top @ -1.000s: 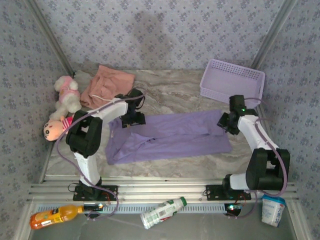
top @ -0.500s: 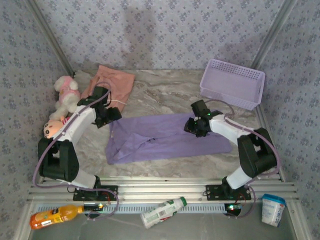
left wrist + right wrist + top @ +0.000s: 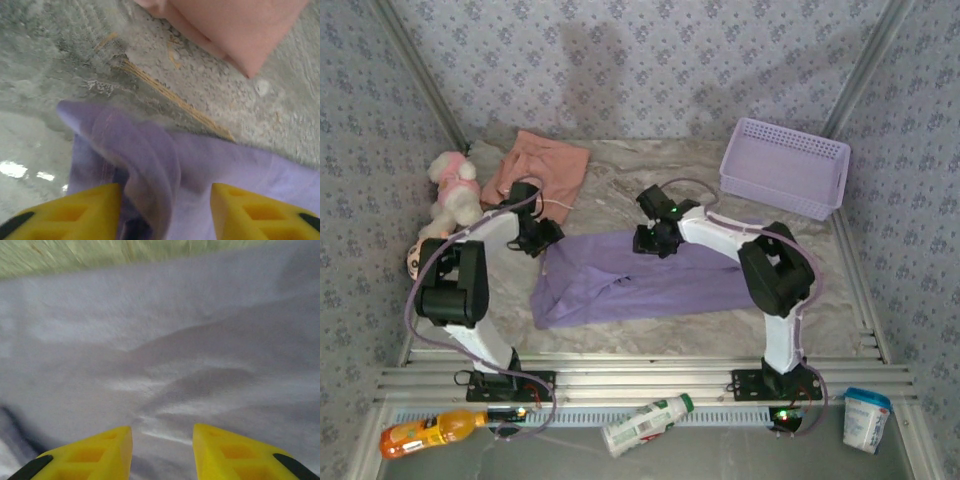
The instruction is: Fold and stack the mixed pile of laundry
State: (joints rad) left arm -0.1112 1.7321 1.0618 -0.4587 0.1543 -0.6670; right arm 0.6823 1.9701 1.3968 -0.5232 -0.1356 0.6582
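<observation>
Left gripper (image 3: 166, 200) straddles a fold of the shirt (image 3: 650, 285), jaws half-open; right gripper (image 3: 162, 434) sits over it, jaws narrow.

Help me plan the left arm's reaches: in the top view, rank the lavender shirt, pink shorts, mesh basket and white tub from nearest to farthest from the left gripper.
From the left gripper:
1. lavender shirt, its corner at the gripper
2. pink shorts, far left, just beyond
3. mesh basket, far right corner
4. white tub, near right corner
</observation>
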